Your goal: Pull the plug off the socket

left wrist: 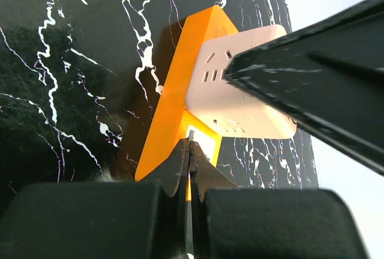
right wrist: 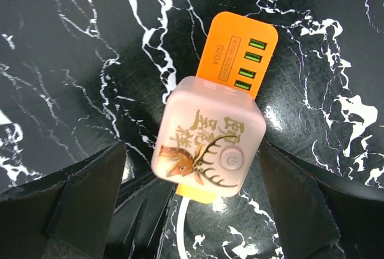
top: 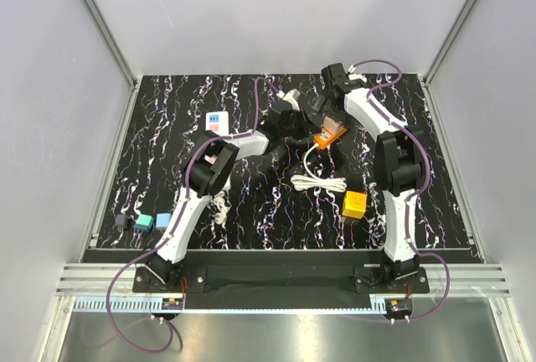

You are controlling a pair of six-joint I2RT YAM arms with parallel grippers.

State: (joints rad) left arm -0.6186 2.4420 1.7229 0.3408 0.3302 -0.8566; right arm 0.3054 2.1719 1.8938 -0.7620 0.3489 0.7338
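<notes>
The white socket with small coloured squares lies at the back left, apart from both grippers. An orange power strip with green ports carries a pale pink cube plug with a deer picture. My right gripper is open, one finger on each side of the pink cube, not touching it. My left gripper is shut, its tips against the orange strip's cable end. The strip's white cable runs out beside them.
The white cable lies coiled in the middle of the black marbled table. A yellow cube sits to the right of it. Two teal cubes and a dark one sit at the near left.
</notes>
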